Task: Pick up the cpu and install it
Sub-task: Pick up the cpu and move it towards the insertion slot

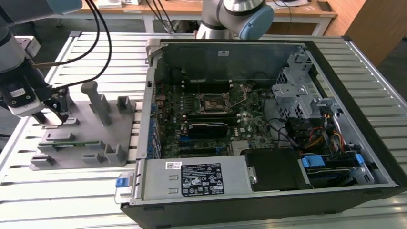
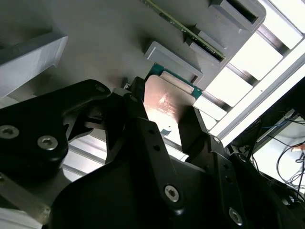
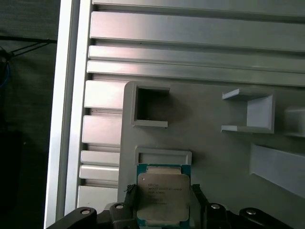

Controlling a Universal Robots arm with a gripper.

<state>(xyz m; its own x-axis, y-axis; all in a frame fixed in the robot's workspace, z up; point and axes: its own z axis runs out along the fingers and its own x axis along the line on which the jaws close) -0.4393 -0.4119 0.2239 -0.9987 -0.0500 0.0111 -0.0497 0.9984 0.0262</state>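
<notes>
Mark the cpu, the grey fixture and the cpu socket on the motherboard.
cpu (image 3: 163,193): first wrist view, middle of its silver top.
grey fixture (image 3: 205,148): first wrist view, bare flat base.
cpu socket (image 1: 214,102): exterior view, centre of the metal-framed square.

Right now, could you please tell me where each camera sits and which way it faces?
Exterior view: off the arm, raised, looking down on the slatted table, open computer case and grey fixture; the arm and gripper show at the exterior view's left.
First wrist view: on the wrist, facing straight down past the gripper onto the cpu in the fixture.
Second wrist view: on the wrist, looking slantwise past the gripper's black body at the cpu and a memory strip.
Shared: both wrist views show the cpu at the gripper.
</notes>
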